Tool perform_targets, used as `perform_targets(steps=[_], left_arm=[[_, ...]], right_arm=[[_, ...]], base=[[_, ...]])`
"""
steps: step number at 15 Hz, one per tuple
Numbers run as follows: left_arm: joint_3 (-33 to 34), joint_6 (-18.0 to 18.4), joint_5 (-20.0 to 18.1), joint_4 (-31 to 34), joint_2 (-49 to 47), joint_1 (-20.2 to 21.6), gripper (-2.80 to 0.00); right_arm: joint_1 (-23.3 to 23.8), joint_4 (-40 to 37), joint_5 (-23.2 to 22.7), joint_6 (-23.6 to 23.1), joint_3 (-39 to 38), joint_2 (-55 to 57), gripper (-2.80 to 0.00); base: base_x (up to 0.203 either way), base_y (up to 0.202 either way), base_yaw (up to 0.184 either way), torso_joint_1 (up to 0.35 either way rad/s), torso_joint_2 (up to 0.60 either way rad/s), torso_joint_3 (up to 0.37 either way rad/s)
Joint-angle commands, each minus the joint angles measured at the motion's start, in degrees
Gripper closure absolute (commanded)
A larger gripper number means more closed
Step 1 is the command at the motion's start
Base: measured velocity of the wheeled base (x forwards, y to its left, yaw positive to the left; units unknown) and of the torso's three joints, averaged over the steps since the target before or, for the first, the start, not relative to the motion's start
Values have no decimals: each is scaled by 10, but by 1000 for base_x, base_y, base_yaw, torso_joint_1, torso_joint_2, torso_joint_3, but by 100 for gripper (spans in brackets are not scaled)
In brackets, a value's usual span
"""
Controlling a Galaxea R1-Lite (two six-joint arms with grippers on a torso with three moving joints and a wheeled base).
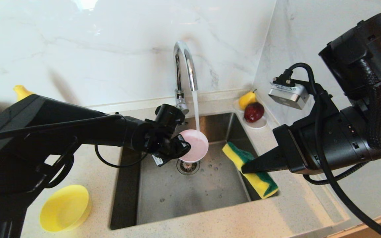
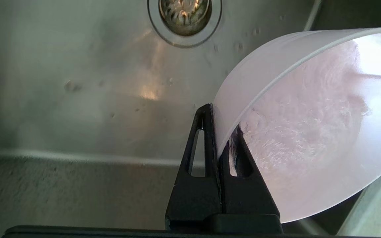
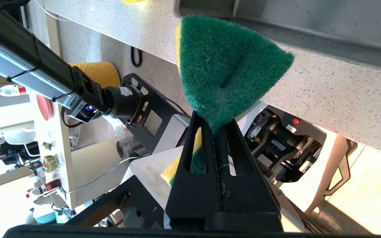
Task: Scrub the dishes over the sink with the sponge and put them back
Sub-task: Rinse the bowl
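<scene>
Now | left tool (image 2: 222, 132) pinching pink bowl (image 1: 195, 145) rim | right tool (image 3: 214, 132) pinching sponge (image 3: 225, 72)

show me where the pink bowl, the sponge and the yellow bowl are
pink bowl (image 1: 195, 145), head view, inside face.
sponge (image 1: 243, 155), head view, green scouring face.
yellow bowl (image 1: 64, 207), head view, inner bottom.

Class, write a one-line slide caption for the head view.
Left gripper holds pink bowl under running faucet over sink; right gripper holds sponge.

White saucer (image 1: 258, 124) in corner: red apple (image 1: 253, 111), yellow pear (image 1: 246, 99).
</scene>
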State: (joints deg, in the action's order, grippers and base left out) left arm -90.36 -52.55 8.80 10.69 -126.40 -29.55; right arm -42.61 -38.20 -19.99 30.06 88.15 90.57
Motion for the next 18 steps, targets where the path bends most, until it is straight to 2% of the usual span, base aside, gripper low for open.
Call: perform_targets(steps=[1,4,9,11,13,15,18], left_arm=[[0,-4,-1,9,10,0,0],[28,-3,3,31,31,0,0],[114,11,24,27,165,21,0],[151,41,56,21,220,37,0],[184,66,77,-18,266,53,0],[223,118,98,-75,311,63,0],[282,213,111,-210,360,76,0]], right_arm=[[0,-2,-1,2,-1,2,0],[1,-2,-1,2,-3,2,0],[8,8,-2,3,-14,8,0],[12,30,-8,3,-20,3,0],[16,31,-17,3,-18,-1,0],[16,29,-17,3,-17,-3,0],[16,29,-18,6,-33,-12,0]], base=[[0,0,0,0,0,0],[0,0,0,0,0,0],[0,0,0,0,0,0],[0,0,0,0,0,0],[0,0,0,0,0,0],[0,0,0,0,0,0],[0,0,0,0,0,0]])
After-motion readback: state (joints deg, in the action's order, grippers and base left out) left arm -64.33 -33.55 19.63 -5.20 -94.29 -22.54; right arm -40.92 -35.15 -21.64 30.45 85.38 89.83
